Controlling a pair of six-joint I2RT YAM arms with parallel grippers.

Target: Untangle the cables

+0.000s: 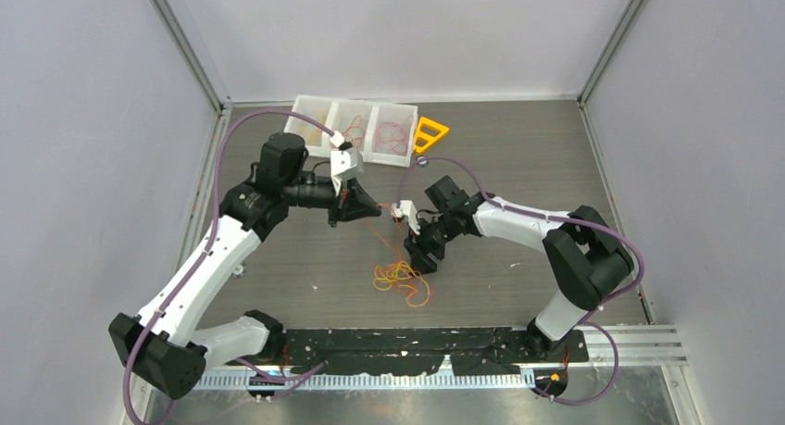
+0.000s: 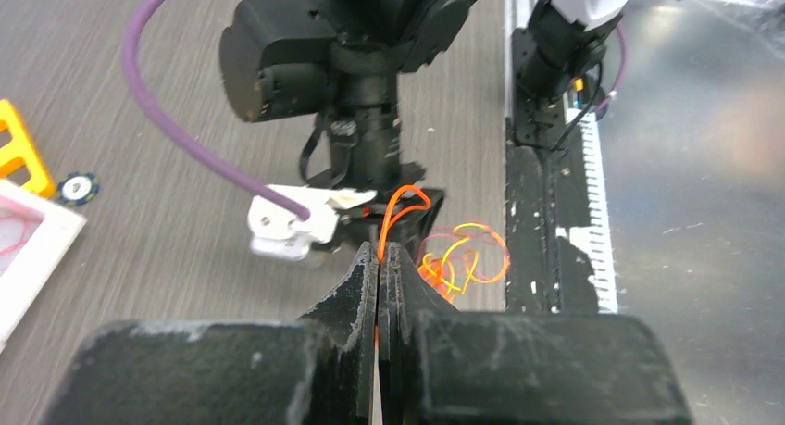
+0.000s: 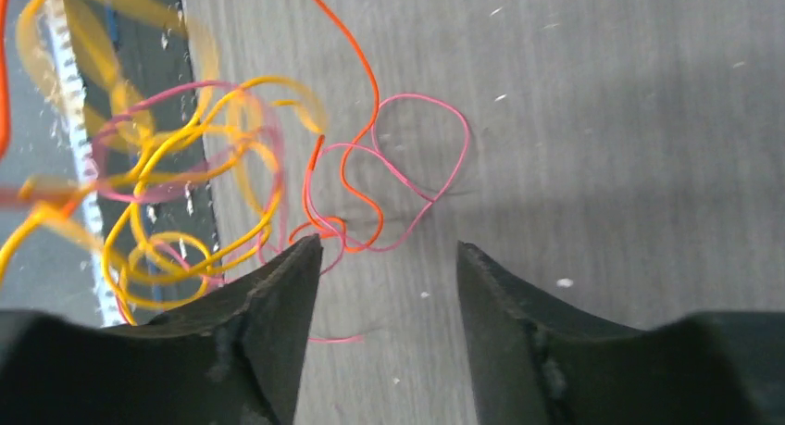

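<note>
The cables (image 1: 400, 279) hang as a small clump of orange, yellow and pink-red curly strands between the arms. My left gripper (image 1: 373, 208) hangs above and to the left of the clump. In the left wrist view the left gripper (image 2: 381, 249) is shut on one orange strand (image 2: 400, 203), which runs down to the clump (image 2: 460, 258). My right gripper (image 1: 422, 256) hovers low at the clump's right edge. In the right wrist view the right gripper (image 3: 387, 251) is open, just short of the pink loop (image 3: 421, 147) and the orange strand (image 3: 363, 82). The yellow loops (image 3: 176, 166) hang to its left.
A white three-compartment tray (image 1: 307, 116) with red strands inside stands at the back. Beside it are an orange-yellow plastic triangle (image 1: 429, 133) and a small round disc (image 1: 422, 162). A black taped strip (image 1: 417, 346) runs along the near edge. Walls enclose three sides.
</note>
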